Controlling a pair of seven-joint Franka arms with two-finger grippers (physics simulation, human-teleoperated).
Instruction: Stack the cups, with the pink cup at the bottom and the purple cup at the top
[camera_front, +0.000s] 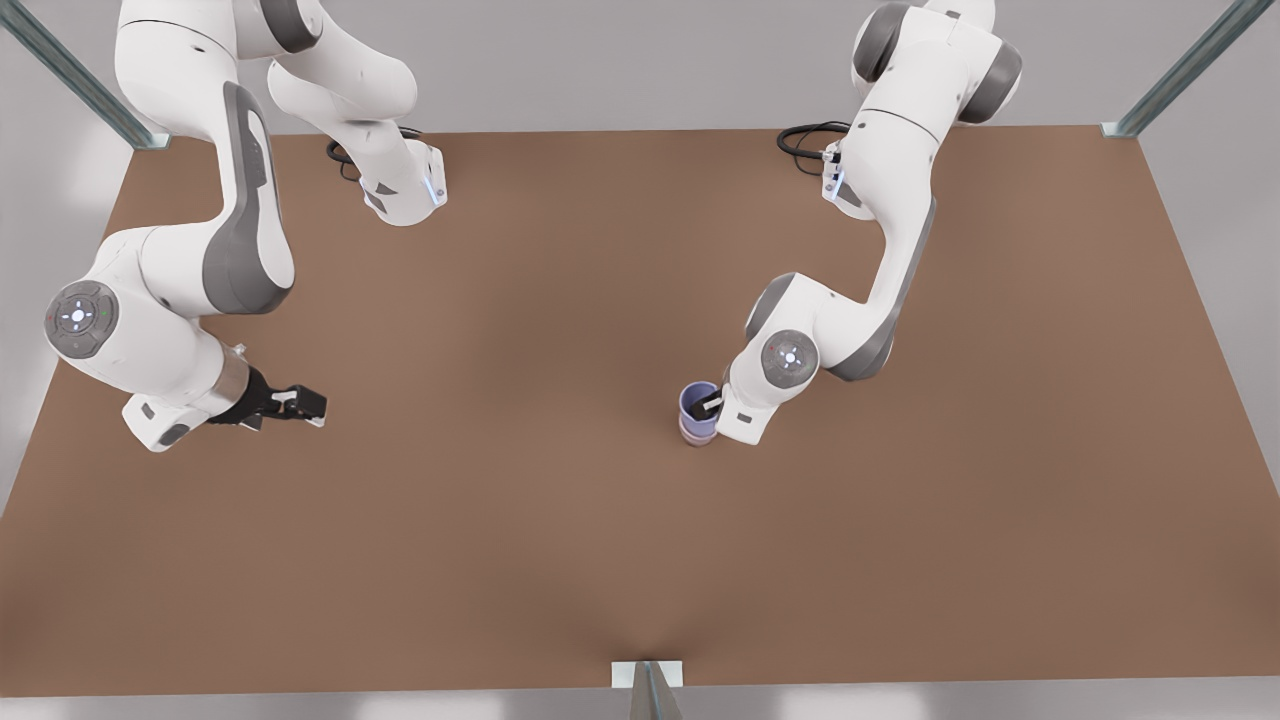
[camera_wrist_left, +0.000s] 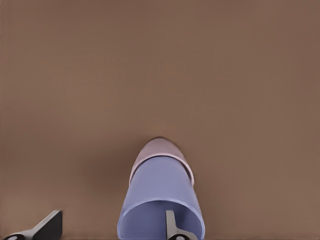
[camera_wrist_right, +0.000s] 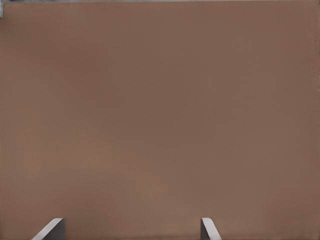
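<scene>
Purple cup (camera_front: 699, 404) nested in pink cup (camera_front: 697, 434), left end effector (camera_front: 708, 405) apparently open astride rim, right end effector (camera_front: 300, 403) waiting

L claw (camera_front: 712, 403) open; R claw (camera_front: 300, 402) open.

You saw a purple cup (camera_front: 699, 404), a bluish periwinkle, plain and matte inside and out, sitting in a pink cup (camera_front: 697, 435) whose pale mauve band showed just below it. In the left wrist view the purple cup (camera_wrist_left: 161, 200) read the same flat blue-violet, and the pink cup (camera_wrist_left: 161, 149) a dusty rose. The table (camera_front: 560, 500) was an even mid-brown with no pattern. Both arms were white with grey joint panels. The left gripper (camera_front: 712, 404) had pale fingers (camera_wrist_left: 171, 226); the right gripper (camera_front: 300, 402) looked black, its fingers (camera_wrist_right: 52, 228) light grey.
</scene>
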